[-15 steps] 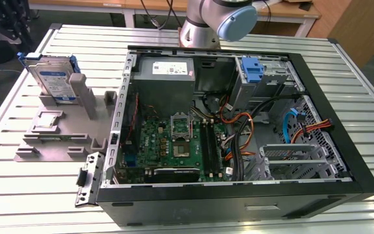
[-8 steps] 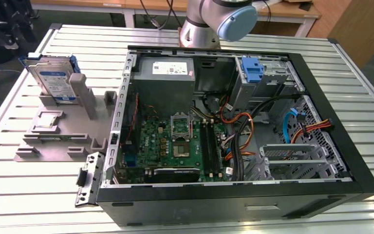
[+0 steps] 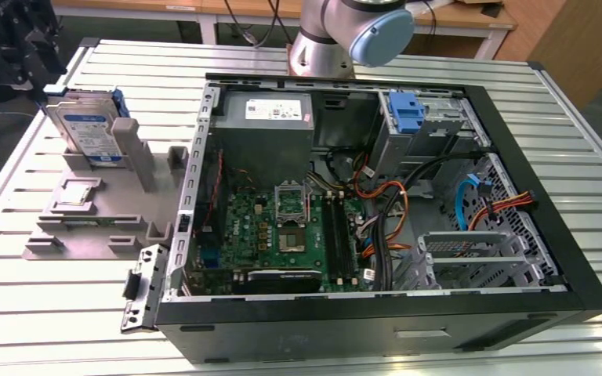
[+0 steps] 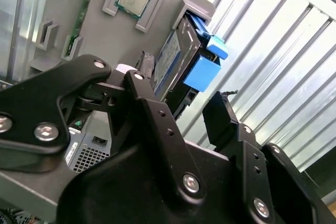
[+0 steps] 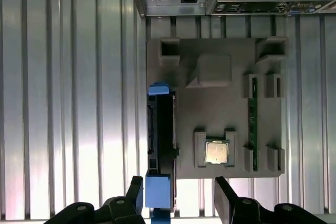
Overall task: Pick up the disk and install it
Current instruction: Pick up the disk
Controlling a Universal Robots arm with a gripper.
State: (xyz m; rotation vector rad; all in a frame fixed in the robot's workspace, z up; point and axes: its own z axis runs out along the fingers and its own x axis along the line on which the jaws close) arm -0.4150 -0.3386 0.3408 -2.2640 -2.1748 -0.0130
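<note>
1. Silver metal with a blue-and-white label: the disk (image 3: 88, 131) stands on edge in a slot of the grey holder block (image 3: 103, 215). The block sits on the slatted desk (image 3: 29, 313), just beside the open computer case (image 3: 385, 313), at the exterior view's left.
2. Over that disk hangs the gripper (image 5: 178, 184), its two black fingers (image 5: 224, 195) spread wide. It grips nothing, and nothing touches them.
3. In the first wrist view the disk lies nearer one finger than the other. To pick it well, I'd judge the gripper should centre itself and come down square to the flat faces. It should stay clear of the blue bracket (image 4: 206, 69) ends and the holder's walls. A straight upward lift should keep the disk from jamming in the slot.
4. Counting:
   - one disk
   - one holder block
   - one processor chip (image 5: 216, 152) and one memory stick (image 5: 252, 124), both on the block
   - one case, with one blue caddy (image 3: 407, 110) and one grey power supply (image 3: 270, 113) inside
</note>
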